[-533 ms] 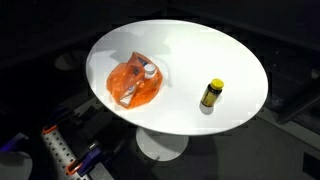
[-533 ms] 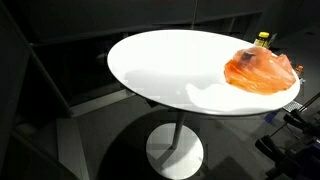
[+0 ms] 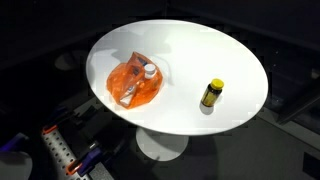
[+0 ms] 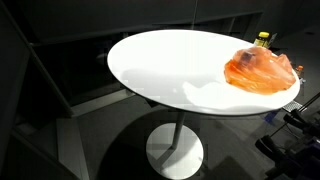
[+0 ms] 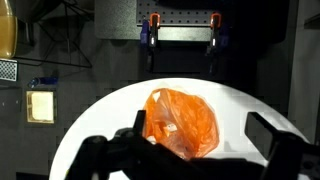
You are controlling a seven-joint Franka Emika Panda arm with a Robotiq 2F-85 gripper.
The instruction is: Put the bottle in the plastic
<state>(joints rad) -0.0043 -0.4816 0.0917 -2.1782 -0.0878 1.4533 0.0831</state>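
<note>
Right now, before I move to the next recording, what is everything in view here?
table: one, white, round, on a pedestal.
plastic bag: one, orange, crumpled, lying on the table.
white cap: one, showing in the plastic bag; the rest of the item is unclear.
bottle: one, dark with a yellow cap, standing upright on the table, apart from the plastic bag.
clamps: two, orange-tipped, on the dark frame beyond the table, in the wrist view.
gripper: one, dark, jaws open, above the plastic bag.
</note>
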